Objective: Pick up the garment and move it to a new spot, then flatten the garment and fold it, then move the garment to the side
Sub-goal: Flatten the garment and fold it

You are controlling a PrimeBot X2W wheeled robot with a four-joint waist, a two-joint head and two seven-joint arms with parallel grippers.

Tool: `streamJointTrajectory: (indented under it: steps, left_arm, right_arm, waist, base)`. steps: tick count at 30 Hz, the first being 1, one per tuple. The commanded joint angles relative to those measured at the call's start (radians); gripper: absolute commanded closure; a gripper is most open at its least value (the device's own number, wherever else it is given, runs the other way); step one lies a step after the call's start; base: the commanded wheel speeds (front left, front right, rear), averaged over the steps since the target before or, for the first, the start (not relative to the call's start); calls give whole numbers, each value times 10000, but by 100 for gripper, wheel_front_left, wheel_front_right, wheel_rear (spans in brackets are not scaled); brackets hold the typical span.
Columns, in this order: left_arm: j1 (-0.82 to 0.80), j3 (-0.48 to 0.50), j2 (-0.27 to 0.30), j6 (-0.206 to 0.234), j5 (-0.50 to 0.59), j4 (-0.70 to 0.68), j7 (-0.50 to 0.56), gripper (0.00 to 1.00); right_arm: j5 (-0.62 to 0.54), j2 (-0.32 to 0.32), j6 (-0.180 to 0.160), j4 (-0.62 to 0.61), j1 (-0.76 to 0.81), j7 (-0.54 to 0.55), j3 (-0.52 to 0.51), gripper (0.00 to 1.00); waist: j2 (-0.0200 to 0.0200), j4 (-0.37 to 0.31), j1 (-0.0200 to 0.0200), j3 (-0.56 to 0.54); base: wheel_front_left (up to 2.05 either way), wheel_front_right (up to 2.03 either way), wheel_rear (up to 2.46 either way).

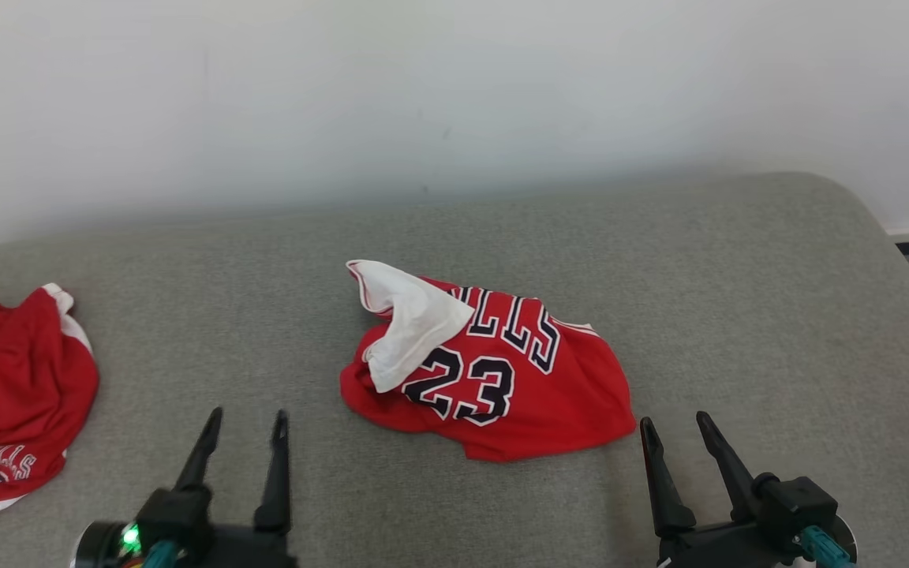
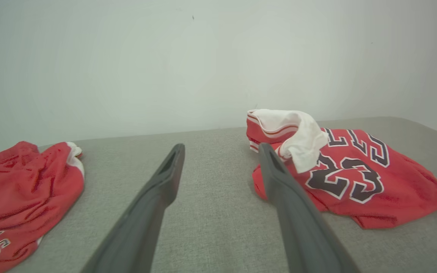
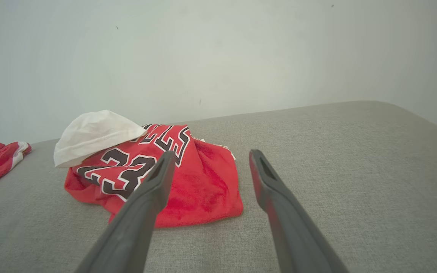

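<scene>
The red jersey lies crumpled near the middle of the grey cloth-covered tabletop. The number 23 and part of some black-and-white lettering face up. A white part of it, turned inside out, is folded over its upper left corner. Nothing is touching it.

The left pincer sits low at the near edge, left of the jersey and apart from it, with its two dark fingers spread wide and nothing between them. In the left wrist view mostly bare grey cloth shows between the fingers, and the jersey is off to the right.

The right pincer is just beside the jersey's lower right corner, also spread wide and empty.

A second red garment lies bunched at the far left edge of the tabletop, well apart from the jersey. A pale wall stands behind.
</scene>
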Motion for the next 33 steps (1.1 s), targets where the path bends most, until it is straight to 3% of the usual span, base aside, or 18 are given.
streamJointTrajectory:
  steps: [1,12,17,23,24,25,33]
  left_arm:
    - [-256,-190,-41,-36,36,107,-24,0]
    - [-2360,-1765,562,-66,-104,1892,-24,0]
    - [-3088,-1706,866,-66,-370,3148,-24,0]
    - [-3714,-1773,987,-67,-582,4494,-24,0]
    - [-3877,-1850,949,-67,-664,4669,-26,35]
    - [-3998,-1990,944,-68,-713,4791,-24,100]
    - [-4332,-2323,879,-58,-1346,3764,-24,100]
  right_arm:
    - [55,-24,34,13,-26,-16,-5,0]
    - [344,-19,34,-76,-470,-18,177,0]
    - [400,-19,34,-94,-599,-16,183,0]
    - [422,-16,34,-151,-694,-16,120,0]
    - [429,-16,34,-170,-682,-16,91,0]
    - [431,-17,34,-175,-658,-16,75,0]
    - [407,-24,34,-195,-471,-17,-1,0]
  waist:
    - [0,-276,0,141]
    - [0,-1704,0,837]
    - [0,-2201,0,1089]
    - [0,-2342,0,1278]
    - [0,-2324,0,1306]
    - [0,-2290,0,1315]
    - [0,-1513,0,1025]
  base:
    - [0,0,0]
    - [0,0,0]
    - [0,0,0]
    - [0,0,0]
    - [0,0,0]
    - [0,0,0]
    - [0,0,0]
